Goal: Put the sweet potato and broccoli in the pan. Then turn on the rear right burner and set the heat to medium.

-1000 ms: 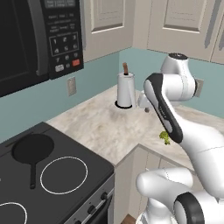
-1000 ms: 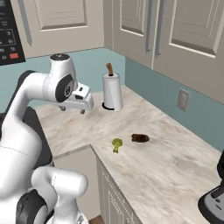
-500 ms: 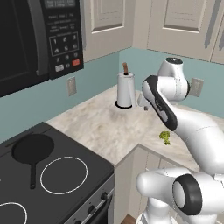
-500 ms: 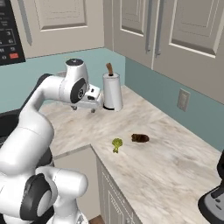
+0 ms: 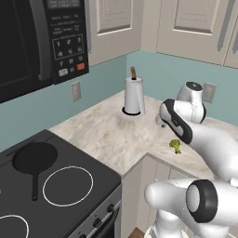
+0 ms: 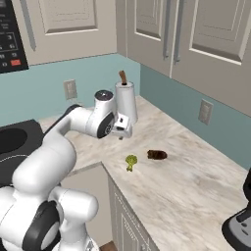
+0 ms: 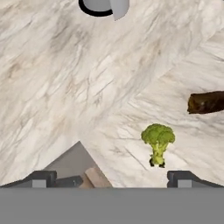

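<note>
Broccoli (image 6: 131, 162) and sweet potato (image 6: 157, 155) lie close together but apart on the marbled tabletop (image 6: 196, 191), near its front edge, as the white arm (image 6: 73, 127) reaches over the corner of the kitchen. The fingers (image 7: 111, 177) hang above the stone, released and spread wide with nothing between them. In the hand view the broccoli (image 7: 157, 140) stands just above the right fingertip, and the sweet potato (image 7: 205, 102) sits beyond it at the right edge. The left base view shows the broccoli (image 5: 175, 145) by the arm's forearm, while the sweet potato is hidden there.

A paper towel roll (image 6: 126, 101) stands upright on its dark base by the teal wall, just behind the wrist. The pan (image 5: 33, 160) rests on the black glass cooktop (image 5: 83, 186) well to the left, its long handle pointing toward the front, and it holds no food. 1 white-outlined ring (image 5: 67, 186) lies just beside it. A microwave (image 5: 42, 42) hangs above the cooktop, and cream cabinets (image 6: 206, 34) line both walls.
</note>
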### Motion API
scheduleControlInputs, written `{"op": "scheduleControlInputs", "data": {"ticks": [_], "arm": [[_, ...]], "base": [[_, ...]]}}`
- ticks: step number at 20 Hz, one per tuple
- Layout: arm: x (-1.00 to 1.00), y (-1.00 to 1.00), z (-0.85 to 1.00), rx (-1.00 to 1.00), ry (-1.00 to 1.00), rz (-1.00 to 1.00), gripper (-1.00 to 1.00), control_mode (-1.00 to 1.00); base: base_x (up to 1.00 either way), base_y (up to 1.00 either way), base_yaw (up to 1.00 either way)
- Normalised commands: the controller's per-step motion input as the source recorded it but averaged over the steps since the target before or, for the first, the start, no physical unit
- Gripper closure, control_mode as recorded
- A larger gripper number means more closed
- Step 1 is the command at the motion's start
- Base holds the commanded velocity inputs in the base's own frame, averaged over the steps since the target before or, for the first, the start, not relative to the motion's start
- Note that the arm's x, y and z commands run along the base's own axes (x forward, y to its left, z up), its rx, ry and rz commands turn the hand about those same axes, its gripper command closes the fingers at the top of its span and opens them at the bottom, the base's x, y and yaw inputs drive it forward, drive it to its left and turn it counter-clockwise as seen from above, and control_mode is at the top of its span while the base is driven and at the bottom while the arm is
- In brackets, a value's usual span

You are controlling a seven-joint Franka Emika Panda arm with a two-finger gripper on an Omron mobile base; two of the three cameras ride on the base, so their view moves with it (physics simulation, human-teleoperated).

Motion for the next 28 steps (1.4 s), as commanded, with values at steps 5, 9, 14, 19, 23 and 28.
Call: {"op": "scheduleControlInputs", "data": {"ticks": [5, 9, 14, 19, 23, 28], "arm": [[0.33, -0.39, -0.56, 0.00, -0.09, 0.00, -1.00, -1.00], [0.27, -0.20, -0.29, -0.03, -0.02, 0.00, -1.00, -1.00], [0.01, -0.01, -0.02, -0.16, 0.00, 0.00, -1.00, -1.00], [0.00, -0.04, 0.00, -0.17, 0.01, 0.00, -1.00, -1.00], [0.12, -0.30, 0.00, -0.04, 0.08, -0.01, -1.00, -1.00], [-0.27, -0.20, 0.03, 0.00, 0.08, -0.04, -1.00, -1.00]], "base": [[0.00, 0.00, 0.00], [0.00, 0.00, 0.00], [0.00, 0.00, 0.00], [0.00, 0.00, 0.00], [0.00, 0.00, 0.00], [0.00, 0.00, 0.00]]}}
